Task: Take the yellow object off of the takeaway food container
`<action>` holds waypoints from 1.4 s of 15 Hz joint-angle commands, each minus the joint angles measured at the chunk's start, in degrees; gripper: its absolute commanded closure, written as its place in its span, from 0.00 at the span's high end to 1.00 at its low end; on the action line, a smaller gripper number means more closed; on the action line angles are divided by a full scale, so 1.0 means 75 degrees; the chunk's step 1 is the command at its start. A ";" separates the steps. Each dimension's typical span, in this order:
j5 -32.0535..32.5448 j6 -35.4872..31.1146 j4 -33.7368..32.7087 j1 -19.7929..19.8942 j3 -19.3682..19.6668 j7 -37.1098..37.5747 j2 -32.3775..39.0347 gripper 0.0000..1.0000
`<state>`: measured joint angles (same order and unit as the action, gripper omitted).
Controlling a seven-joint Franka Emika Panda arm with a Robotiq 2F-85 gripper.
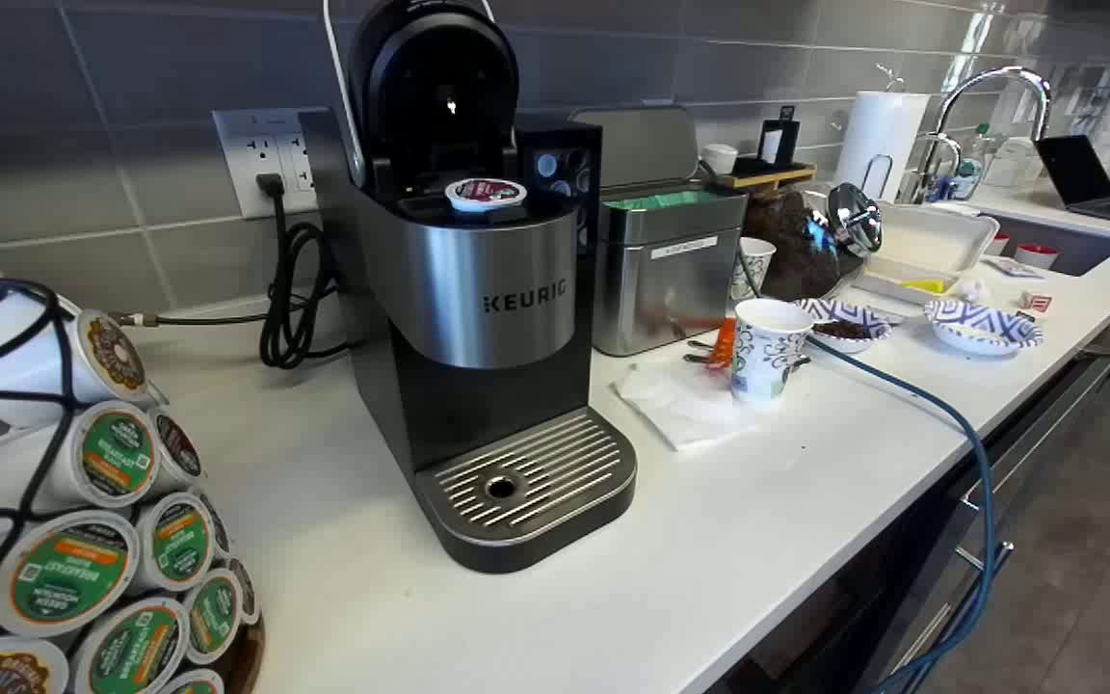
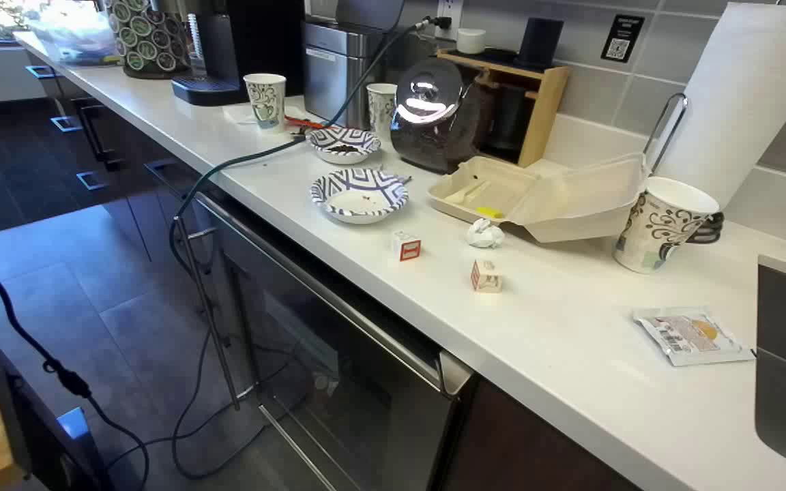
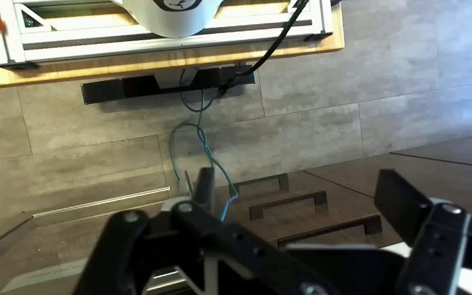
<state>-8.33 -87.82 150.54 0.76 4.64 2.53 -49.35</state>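
The yellow piece (image 2: pixel 490 213) looks light and easy to lift, though its stiffness can't be judged; I'd pinch it across its narrow sides, sparing the thin-walled takeaway clamshell (image 2: pixel 550 204). It lies inside that open clamshell on the worktop (image 2: pixel 570 320), by the tray half's front wall. The claw (image 3: pixel 296 180) is spread wide, grasping nothing; the wrist view shows floor (image 3: pixel 314 123) and drawer fronts (image 3: pixel 342 209) but no yellow piece, so the two seem well apart, direction unclear
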 commanded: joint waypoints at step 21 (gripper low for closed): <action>-0.0341 -0.2225 -0.0545 0.2357 0.1936 0.0244 0.1258 1.00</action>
<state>-9.09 -100.68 149.47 15.81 17.68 2.22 -45.28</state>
